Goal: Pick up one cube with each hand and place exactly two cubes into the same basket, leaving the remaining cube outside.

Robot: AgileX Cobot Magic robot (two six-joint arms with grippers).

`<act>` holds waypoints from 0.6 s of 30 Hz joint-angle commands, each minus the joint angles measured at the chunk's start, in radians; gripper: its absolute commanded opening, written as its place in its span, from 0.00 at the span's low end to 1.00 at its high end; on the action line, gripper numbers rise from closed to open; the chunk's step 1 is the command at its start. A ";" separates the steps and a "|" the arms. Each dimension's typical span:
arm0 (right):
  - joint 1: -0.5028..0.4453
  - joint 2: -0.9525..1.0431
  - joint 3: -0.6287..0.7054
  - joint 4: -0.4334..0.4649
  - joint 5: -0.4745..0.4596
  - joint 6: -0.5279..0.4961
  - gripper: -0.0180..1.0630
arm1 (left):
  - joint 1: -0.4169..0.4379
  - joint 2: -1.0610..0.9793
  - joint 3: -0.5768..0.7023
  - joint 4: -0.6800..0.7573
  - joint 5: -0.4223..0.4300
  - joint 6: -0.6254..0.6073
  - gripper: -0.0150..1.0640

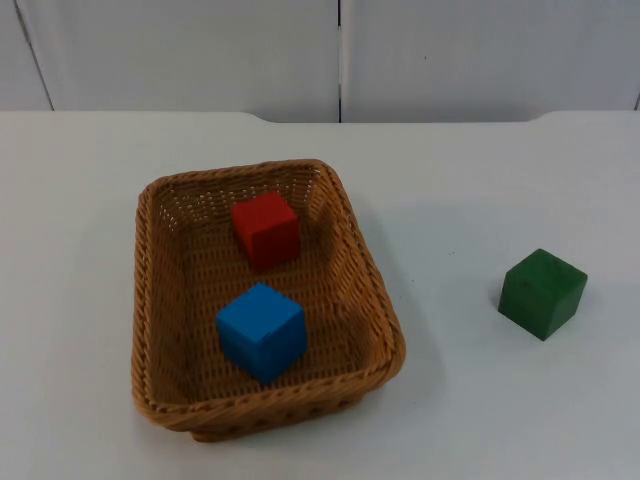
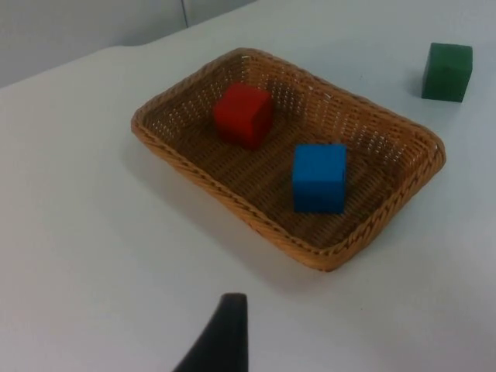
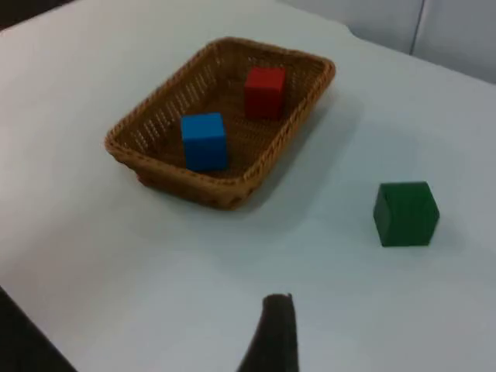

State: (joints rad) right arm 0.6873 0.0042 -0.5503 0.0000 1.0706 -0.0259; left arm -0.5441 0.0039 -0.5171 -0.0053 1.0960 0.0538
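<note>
Red cube (image 1: 266,229) and blue cube (image 1: 262,331) are seen inside the basket (image 1: 150,300); the green cube (image 1: 542,293) is left outside, well apart. Finger state cannot be told.

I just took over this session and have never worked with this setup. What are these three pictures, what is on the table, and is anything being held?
It is a two-armed robot at a white table. One picture is from a fixed overhead camera; the other two are from cameras on the left and right wrists. The black tip in each wrist picture is a fingertip of that arm's end effector. A wicker basket holds a red cube and a blue cube, apart from each other. A green cube sits on the table outside it. Nothing appears to be held.
</note>
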 commanded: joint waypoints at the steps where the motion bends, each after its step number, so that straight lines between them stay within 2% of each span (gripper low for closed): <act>1: -0.003 -0.004 0.001 -0.024 0.002 0.011 0.65 | -0.002 -0.004 0.005 -0.012 0.006 -0.009 0.89; 18: -0.003 -0.004 0.035 -0.024 0.008 0.018 0.65 | -0.002 -0.004 0.022 -0.012 -0.020 -0.013 0.89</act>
State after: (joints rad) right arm 0.6873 0.0042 -0.5224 -0.0175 1.0807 -0.0113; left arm -0.5441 0.0039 -0.4998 -0.0073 1.0877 0.0521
